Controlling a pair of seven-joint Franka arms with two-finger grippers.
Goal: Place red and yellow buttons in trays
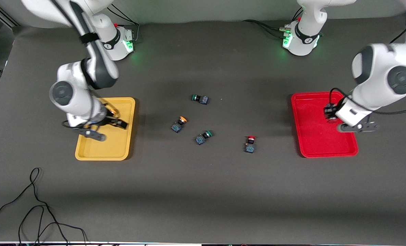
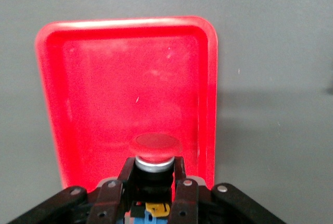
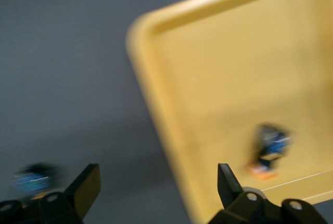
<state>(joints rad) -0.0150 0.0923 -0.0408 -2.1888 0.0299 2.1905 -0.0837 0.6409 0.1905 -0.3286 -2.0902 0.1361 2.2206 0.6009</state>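
Observation:
My left gripper point(image 1: 330, 112) hangs over the red tray point(image 1: 312, 143), shut on a red-capped button point(image 2: 156, 146) that it holds by the black barrel above the tray floor point(image 2: 104, 104). My right gripper point(image 1: 117, 123) is open and empty over the yellow tray point(image 1: 100, 150), its fingers astride the rim point(image 3: 156, 104). One orange-yellow button point(image 1: 112, 111) lies in the yellow tray and also shows in the right wrist view point(image 3: 270, 151). A second orange-yellow button point(image 1: 179, 124) and a second red button point(image 1: 250, 143) lie on the dark table between the trays.
Two green-capped buttons lie among them, one farther from the front camera point(image 1: 200, 98) and one nearer point(image 1: 203, 137). A loose black cable point(image 1: 35, 205) lies near the table's front edge at the right arm's end.

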